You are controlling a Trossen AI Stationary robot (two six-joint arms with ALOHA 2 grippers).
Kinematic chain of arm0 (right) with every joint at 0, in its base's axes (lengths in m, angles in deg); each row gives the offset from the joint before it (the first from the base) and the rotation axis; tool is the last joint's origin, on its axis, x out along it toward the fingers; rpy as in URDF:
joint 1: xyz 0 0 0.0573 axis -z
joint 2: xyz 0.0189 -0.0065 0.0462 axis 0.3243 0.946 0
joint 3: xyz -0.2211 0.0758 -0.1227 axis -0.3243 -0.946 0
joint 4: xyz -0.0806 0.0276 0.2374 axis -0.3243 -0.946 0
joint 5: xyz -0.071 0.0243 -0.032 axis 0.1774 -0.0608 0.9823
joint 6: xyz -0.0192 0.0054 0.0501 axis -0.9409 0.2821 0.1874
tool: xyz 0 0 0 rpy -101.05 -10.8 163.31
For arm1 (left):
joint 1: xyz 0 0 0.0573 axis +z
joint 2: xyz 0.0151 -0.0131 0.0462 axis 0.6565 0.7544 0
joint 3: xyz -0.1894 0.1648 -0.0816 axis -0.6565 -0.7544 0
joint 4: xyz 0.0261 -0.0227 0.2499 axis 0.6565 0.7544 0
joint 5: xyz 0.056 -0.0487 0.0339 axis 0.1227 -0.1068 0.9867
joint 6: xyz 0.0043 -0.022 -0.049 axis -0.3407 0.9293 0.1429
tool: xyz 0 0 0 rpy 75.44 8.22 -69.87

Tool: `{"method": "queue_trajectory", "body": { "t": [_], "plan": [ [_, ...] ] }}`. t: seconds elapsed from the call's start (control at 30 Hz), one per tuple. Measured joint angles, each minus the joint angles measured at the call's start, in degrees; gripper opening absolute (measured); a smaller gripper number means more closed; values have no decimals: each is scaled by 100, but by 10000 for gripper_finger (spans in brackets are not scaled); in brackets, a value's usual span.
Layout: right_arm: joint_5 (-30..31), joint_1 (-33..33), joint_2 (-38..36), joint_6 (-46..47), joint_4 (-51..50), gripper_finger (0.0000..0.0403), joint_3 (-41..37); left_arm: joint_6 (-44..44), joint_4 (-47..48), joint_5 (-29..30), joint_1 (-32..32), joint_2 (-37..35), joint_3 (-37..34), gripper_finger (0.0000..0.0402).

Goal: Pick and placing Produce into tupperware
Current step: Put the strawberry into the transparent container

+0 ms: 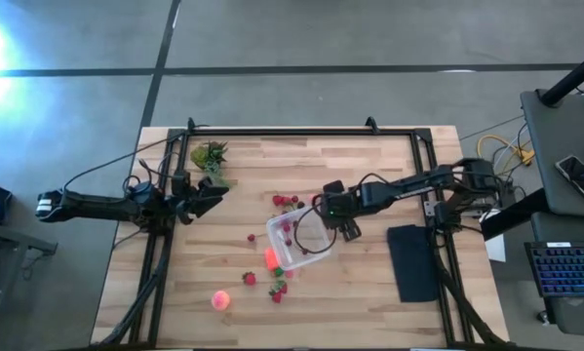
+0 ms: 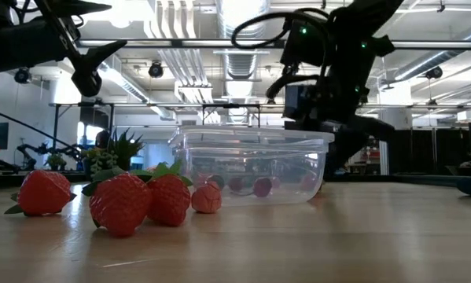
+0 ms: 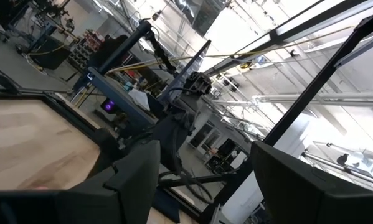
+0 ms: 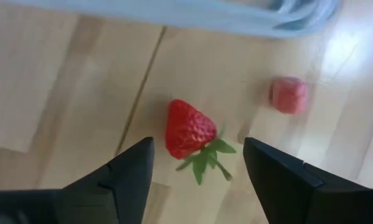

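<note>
Pale wood-plank table (image 1: 369, 175), clear square tupperware (image 1: 301, 237)

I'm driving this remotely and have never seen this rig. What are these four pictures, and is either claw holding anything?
Two robot arms work at a wooden table. One picture looks straight down, one looks level across the tabletop, and two come from cameras on the wrists. The right gripper hangs beside the clear tupperware, open and empty; its own camera shows a strawberry lying between its fingers. The left gripper waits near the green leafy clump, partly open, holding nothing. More strawberries and an orange-pink fruit lie loose; a black pad lies to the right.
</note>
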Motion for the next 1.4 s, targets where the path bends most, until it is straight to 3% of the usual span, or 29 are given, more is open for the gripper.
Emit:
{"method": "queue_trajectory", "body": {
  "t": [0.5, 1.07, 1.33, 1.4],
  "plan": [
    [-25, 63, 348, -8, 501, 222, -79, -4, 5, 6, 1, 86, 0, 238],
    [-303, 330, 333, 491, 487, 129, -94, -2, 5, 5, 0, 98, 0, 238],
    [-336, 341, -402, 1509, 276, 141, 268, -2, 13, 7, 0, 98, 0, 238],
    [-665, 343, -671, 1746, 155, 140, 522, -2, 11, 6, 0, 98, 0, 238]
  ]
}}
